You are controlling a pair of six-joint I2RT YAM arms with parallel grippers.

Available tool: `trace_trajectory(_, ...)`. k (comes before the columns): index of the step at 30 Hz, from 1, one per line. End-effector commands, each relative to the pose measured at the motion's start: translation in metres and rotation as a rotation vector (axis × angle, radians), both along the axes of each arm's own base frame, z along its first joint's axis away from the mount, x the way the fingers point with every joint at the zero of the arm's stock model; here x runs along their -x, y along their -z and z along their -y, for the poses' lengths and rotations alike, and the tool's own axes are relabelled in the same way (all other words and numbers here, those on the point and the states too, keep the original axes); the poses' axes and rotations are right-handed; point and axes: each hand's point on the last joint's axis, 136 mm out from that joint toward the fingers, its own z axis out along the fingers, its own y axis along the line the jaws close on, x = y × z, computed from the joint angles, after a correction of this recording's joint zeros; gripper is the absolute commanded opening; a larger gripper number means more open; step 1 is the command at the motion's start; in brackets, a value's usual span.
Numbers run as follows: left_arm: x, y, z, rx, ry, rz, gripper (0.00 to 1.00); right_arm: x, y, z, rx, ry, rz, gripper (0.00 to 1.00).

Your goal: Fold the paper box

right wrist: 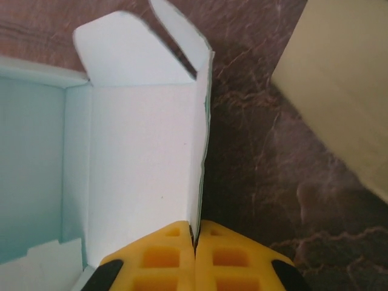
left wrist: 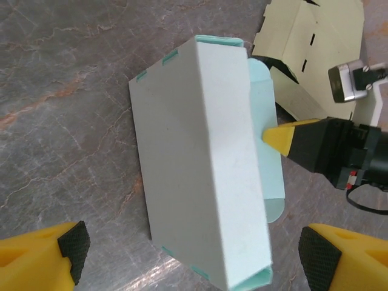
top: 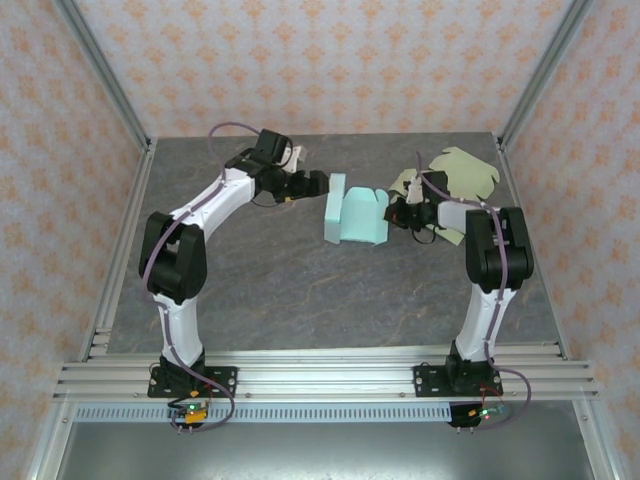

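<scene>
Half-folded mint paper box (top: 357,218), mid-table

Pale yellow card blank (top: 468,172) lies unfolded at the table's (top: 290,290) far right, with slots cut along its creases. The table top is grey marbled stone. Patterned wallpaper (top: 320,60) covers 3 walls. An aluminium rail (top: 320,378) spans the near edge.

Yellow right tool (right wrist: 195,239) tight on a wall edge of the paper box (right wrist: 139,151), cream sheet (right wrist: 345,79) nearby.

both arms reach inward, left gripper (top: 320,183) spread wide, right gripper (right wrist: 195,242) pinched shut on the paper box (right wrist: 142,157) wall.
</scene>
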Motion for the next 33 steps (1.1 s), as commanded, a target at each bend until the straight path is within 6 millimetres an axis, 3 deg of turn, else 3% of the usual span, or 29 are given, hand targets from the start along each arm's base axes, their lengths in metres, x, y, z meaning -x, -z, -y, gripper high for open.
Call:
trace_trajectory(1,0.005,-0.055,-0.024,0.030,-0.031,0.099,0.94,-0.007,-0.054,-0.012,0.026,-0.095,0.271,0.00)
trace_trajectory(4,0.010,-0.066,-0.037,0.014,-0.013,0.127,0.96,0.001,-0.086,-0.022,0.039,-0.169,0.408,0.00)
trace_trajectory(8,0.015,-0.066,-0.058,-0.068,-0.052,0.137,0.98,0.014,-0.112,-0.029,0.227,-0.306,0.494,0.00)
trace_trajectory(12,0.023,-0.075,-0.054,-0.027,-0.020,0.178,1.00,0.027,-0.139,-0.030,0.437,-0.443,0.595,0.00)
trace_trajectory(18,0.033,-0.058,-0.056,-0.027,-0.019,0.167,1.00,0.053,-0.181,-0.032,0.562,-0.598,0.793,0.00)
trace_trajectory(24,0.041,-0.027,-0.037,0.063,0.054,0.077,1.00,0.081,-0.200,-0.035,0.670,-0.765,1.043,0.00)
trace_trajectory(29,0.047,-0.036,-0.022,0.150,0.131,0.126,1.00,0.092,-0.206,-0.039,0.694,-0.842,1.140,0.00)
trace_trajectory(33,0.060,-0.030,-0.009,0.163,0.215,0.104,1.00,0.094,-0.211,-0.043,0.672,-0.847,1.171,0.00)
